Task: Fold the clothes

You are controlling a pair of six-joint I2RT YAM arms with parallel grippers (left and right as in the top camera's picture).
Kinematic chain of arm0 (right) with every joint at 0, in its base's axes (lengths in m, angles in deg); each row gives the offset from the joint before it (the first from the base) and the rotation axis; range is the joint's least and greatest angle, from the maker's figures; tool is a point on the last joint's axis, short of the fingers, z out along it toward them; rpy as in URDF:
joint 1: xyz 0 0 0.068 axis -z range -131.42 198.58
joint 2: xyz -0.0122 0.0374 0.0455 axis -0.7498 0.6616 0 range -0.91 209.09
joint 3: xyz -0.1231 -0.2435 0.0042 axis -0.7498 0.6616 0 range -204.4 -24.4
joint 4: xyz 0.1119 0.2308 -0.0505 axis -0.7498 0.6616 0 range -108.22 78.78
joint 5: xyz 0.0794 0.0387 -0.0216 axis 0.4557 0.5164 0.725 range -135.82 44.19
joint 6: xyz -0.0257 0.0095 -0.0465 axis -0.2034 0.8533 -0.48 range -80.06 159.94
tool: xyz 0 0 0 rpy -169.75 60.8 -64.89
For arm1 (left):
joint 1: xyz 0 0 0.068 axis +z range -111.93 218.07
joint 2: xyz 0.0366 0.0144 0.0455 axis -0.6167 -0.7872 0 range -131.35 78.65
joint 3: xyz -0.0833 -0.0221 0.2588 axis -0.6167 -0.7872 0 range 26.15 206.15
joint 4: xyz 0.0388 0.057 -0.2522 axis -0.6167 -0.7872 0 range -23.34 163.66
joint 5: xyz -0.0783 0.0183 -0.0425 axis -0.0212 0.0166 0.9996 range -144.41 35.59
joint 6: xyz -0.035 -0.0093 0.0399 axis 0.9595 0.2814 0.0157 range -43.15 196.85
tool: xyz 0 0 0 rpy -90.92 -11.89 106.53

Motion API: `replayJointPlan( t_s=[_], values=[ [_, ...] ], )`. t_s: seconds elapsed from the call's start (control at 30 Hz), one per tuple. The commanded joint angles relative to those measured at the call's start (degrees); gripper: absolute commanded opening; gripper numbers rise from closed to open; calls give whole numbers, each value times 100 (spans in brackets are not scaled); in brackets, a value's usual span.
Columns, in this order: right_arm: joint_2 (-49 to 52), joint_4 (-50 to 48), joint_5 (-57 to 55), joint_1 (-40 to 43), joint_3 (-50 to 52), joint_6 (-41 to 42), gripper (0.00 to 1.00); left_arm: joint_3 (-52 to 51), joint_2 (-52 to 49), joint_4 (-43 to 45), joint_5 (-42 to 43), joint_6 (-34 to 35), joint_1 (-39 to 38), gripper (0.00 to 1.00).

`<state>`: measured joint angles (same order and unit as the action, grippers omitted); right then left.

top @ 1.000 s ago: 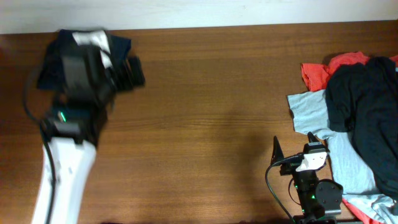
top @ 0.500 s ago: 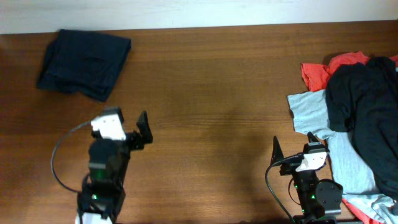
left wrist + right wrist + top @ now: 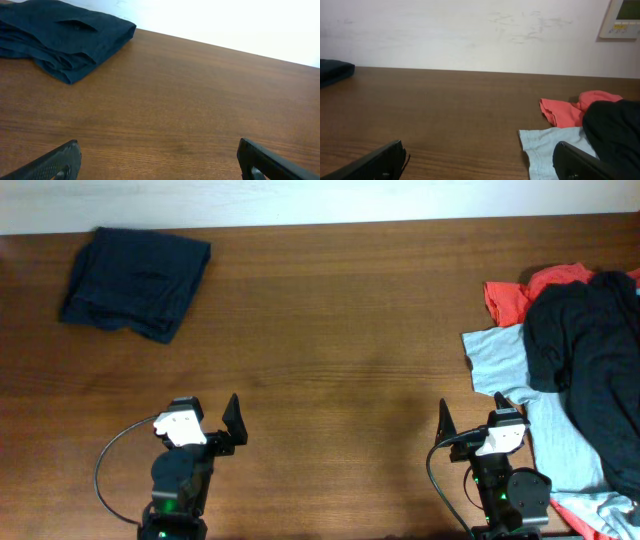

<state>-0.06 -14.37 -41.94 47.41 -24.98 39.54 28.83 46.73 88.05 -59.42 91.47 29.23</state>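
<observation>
Sitting folded upper left: shorts [image 3: 135, 283]. T-shirt [image 3: 500, 360], red garment [image 3: 510, 298] and dark cloth [image 3: 585, 350] piled far right. Left gripper [image 3: 160, 167] and right gripper [image 3: 480, 162] low at bottom edge, jaws apart, empty.

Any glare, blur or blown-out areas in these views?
Overhead: sharp, evenly lit brown wooden table. Left wrist: white wall blown out; folded dark navy shorts crisp. Right wrist: slightly soft, right gripper's dark fingers underexposed.

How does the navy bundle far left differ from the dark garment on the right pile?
The navy shorts are folded compactly; the dark garment sprawls crumpled. The navy shorts lie alone on the table; the dark garment overlaps a light blue T-shirt and red garment. Both are dark cloth.
</observation>
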Motion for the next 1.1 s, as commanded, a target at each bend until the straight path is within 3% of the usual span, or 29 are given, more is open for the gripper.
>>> replayJointPlan(
  t_s=[0.0, 0.23, 0.6, 1.07],
  values=[
    [-52, 33, -72, -42, 26, 26, 99, -219, 310, 24, -39, 15, 26, 99],
    [-52, 31, -72, -42, 26, 26, 99, -216, 879, -308, -39, 15, 317, 99],
    [-52, 33, -72, -42, 26, 26, 99, -216, 2203, -1875, -87, 2, 570, 99],
    [-52, 33, -72, -42, 26, 26, 98, -219, 2811, -1853, -146, -485, 726, 99]
  ],
)
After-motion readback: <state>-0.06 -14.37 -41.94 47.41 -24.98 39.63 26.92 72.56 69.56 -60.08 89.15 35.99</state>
